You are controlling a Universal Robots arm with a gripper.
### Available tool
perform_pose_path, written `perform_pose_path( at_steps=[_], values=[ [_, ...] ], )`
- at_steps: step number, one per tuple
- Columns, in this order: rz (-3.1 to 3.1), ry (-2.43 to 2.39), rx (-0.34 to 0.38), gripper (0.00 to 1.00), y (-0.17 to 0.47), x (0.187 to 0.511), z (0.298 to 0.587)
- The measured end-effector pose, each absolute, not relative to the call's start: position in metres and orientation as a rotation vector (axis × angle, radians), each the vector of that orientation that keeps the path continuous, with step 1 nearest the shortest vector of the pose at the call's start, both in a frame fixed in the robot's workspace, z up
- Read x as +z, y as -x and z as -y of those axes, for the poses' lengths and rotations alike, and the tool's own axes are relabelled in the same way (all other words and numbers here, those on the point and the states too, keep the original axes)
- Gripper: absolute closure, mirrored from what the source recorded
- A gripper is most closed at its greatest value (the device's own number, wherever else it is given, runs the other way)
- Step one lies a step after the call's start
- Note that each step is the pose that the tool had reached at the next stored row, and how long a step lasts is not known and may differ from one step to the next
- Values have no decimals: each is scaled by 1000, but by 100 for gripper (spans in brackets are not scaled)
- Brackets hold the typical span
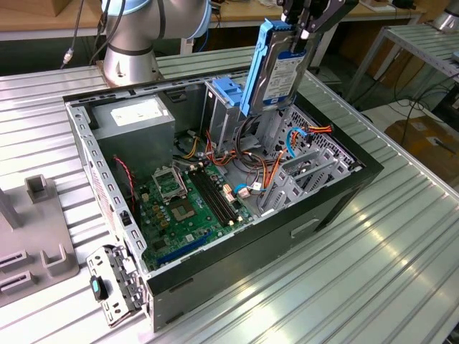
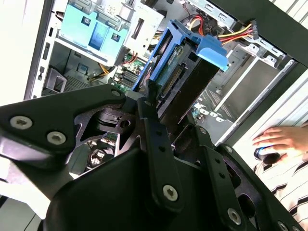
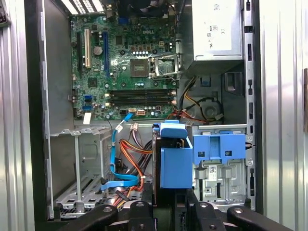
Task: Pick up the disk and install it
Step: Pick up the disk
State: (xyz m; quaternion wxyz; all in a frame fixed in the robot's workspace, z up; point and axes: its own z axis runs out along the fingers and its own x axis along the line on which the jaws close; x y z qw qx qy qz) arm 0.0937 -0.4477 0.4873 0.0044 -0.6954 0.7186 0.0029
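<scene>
Exterior view: 1 disk (image 1: 276, 68), on edge over the open computer case (image 1: 237, 265), toward the exterior view's right. The gripper (image 1: 305, 25) is clamped on its upper end, probably leaving the lower end free for the bays.
Second wrist view: disk (image 2: 185, 82) pinched between 2 fingers (image 2: 150, 103).
First wrist view: disk (image 3: 174, 166) edge-on, just beside 1 bare blue bracket (image 3: 219, 149).

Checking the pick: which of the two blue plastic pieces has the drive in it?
The disk held in the gripper above the case: silvery drive inside its blue frame. The bare blue bracket in the case carries none.
</scene>
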Motion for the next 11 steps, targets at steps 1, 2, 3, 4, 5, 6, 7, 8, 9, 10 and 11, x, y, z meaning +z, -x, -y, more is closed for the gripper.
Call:
perform_pose_path(
  at_steps=[1,2,3,4,5,6,7,8,9,10,11],
  values=[
    [-2251,2179,9,65,-94,487,449],
    [-2251,2179,9,65,-94,487,449],
    [-2251,2179,9,65,-94,487,450],
    [-2251,2179,9,65,-94,487,452],
    [-2251,2179,9,65,-94,487,453],
    [-2251,2179,9,65,-94,487,454],
    [-2251,2179,9,65,-94,487,455],
    [-2251,2179,9,65,-94,487,456],
    [-2251,2179,9,65,-94,487,457],
    [-2251,2179,9,65,-94,487,457],
    [-2251,2179,9,65,-94,487,458]
  ],
)
